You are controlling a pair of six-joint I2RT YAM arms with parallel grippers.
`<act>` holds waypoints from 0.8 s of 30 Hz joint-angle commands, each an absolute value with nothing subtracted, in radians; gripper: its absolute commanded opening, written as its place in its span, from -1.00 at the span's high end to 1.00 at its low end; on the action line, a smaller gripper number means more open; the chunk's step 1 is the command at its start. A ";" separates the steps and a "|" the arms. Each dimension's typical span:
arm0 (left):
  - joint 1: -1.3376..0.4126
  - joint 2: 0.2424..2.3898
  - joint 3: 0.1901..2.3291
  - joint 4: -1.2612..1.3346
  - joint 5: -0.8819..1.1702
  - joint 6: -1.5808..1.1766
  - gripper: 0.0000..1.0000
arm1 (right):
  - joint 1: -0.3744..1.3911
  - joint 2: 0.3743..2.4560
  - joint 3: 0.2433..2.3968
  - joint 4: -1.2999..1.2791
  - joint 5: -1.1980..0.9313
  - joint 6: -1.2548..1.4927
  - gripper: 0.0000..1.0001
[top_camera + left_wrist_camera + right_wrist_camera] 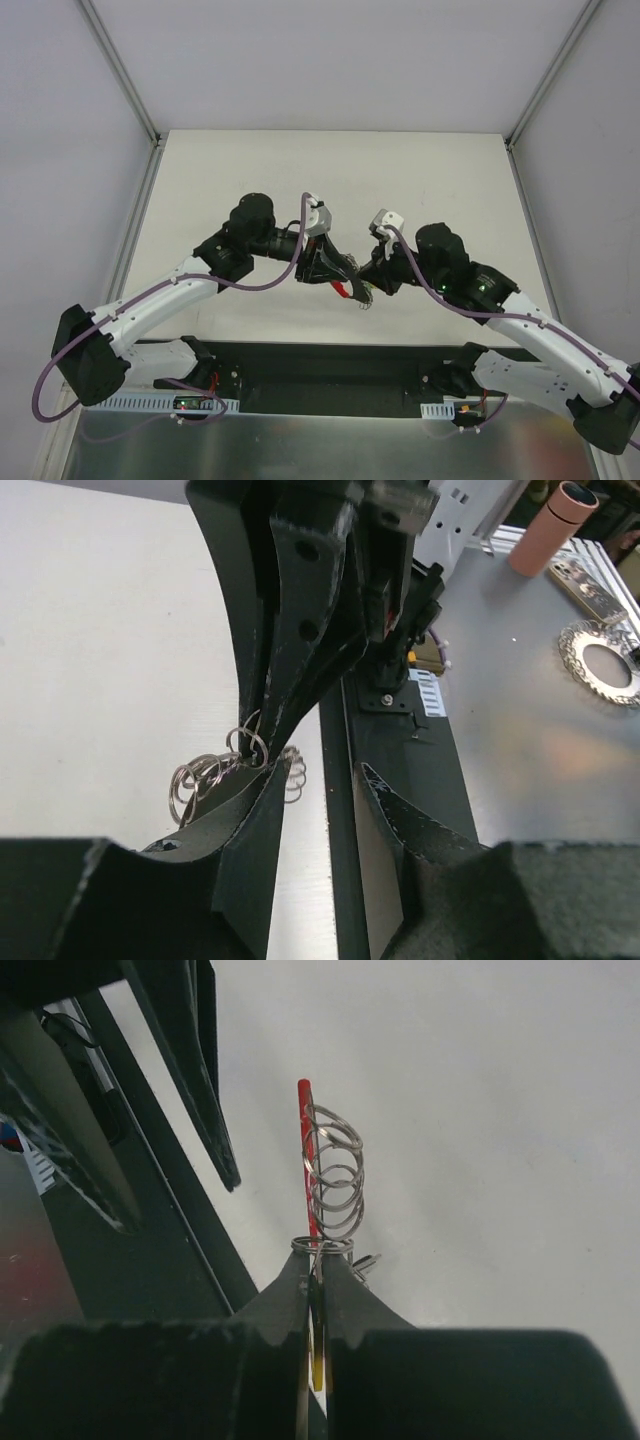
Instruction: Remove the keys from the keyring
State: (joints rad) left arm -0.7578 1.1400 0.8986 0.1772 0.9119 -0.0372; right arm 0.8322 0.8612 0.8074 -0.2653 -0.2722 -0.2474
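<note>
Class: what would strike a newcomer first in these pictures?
The right gripper and left gripper meet over the middle of the table. The right is pinched shut on the key bunch, a red key and a chain of silvery rings sticking out; the left's fingers stand apart.

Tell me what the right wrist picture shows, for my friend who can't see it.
The right gripper pinches shut on the keys: a red key stands up edge-on from its tips, beside a chain of silvery rings, over a pale table. The left gripper's dark fingers hang at upper left.
</note>
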 commanded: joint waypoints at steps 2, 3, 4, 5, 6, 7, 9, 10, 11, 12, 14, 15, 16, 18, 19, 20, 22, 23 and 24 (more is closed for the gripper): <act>-0.756 1.206 0.930 0.250 1.072 -0.061 0.33 | 0.834 0.906 0.980 -0.521 -0.250 -0.153 0.98; -0.756 1.210 0.927 0.250 1.081 -0.040 0.33 | 0.834 0.908 0.991 -0.570 -0.290 -0.141 0.99; -0.758 1.210 0.920 0.250 1.095 -0.029 0.34 | 0.834 0.911 1.003 -0.590 -0.314 -0.134 0.99; -0.756 1.213 0.899 0.274 1.106 -0.022 0.35 | 0.834 0.919 1.012 -0.609 -0.336 -0.126 0.99; -0.758 1.215 0.885 0.296 1.118 -0.021 0.36 | 0.834 0.929 1.025 -0.661 -0.344 -0.111 0.99; -0.756 1.215 0.873 0.308 1.118 -0.020 0.37 | 0.834 0.940 1.063 -0.695 -0.325 -0.083 0.98; -0.756 1.212 0.842 0.351 1.103 -0.017 0.40 | 0.833 0.962 1.089 -0.773 -0.275 -0.051 0.98; -0.755 1.207 0.830 0.365 1.095 -0.014 0.40 | 0.833 0.963 1.101 -0.785 -0.270 -0.028 0.99; -0.755 1.204 0.810 0.392 1.089 -0.009 0.41 | 0.834 0.968 1.104 -0.798 -0.264 -0.020 0.98; -0.752 1.201 0.799 0.402 1.078 0.012 0.41 | 0.833 0.971 1.111 -0.816 -0.259 -0.014 0.98; -0.735 1.201 0.766 0.429 1.074 0.009 0.44 | 0.831 0.986 1.135 -0.834 -0.258 -0.005 0.98; -0.727 1.200 0.750 0.493 1.068 0.003 0.44 | 0.830 1.011 1.146 -0.853 -0.282 -0.003 0.98; -0.716 1.195 0.732 0.536 1.074 -0.042 0.45 | 0.821 1.025 1.157 -0.860 -0.305 -0.005 0.98; -0.713 1.184 0.652 0.726 1.069 -0.127 0.42 | 0.813 1.052 1.186 -0.867 -0.376 0.034 0.98; -0.712 1.175 0.623 0.792 1.048 -0.155 0.41 | 0.808 1.072 1.193 -0.864 -0.400 0.040 0.98; -0.712 1.174 0.576 0.861 1.043 -0.204 0.40 | 0.805 1.081 1.195 -0.855 -0.425 0.060 0.98; -0.710 1.183 0.557 0.940 1.058 -0.230 0.38 | 0.793 1.101 1.195 -0.816 -0.494 0.080 0.98; -0.710 1.189 0.563 0.937 1.075 -0.235 0.38 | 0.787 1.111 1.193 -0.805 -0.526 0.089 0.98; -0.709 1.193 0.566 0.934 1.089 -0.235 0.37 | 0.776 1.120 1.195 -0.793 -0.543 0.100 0.98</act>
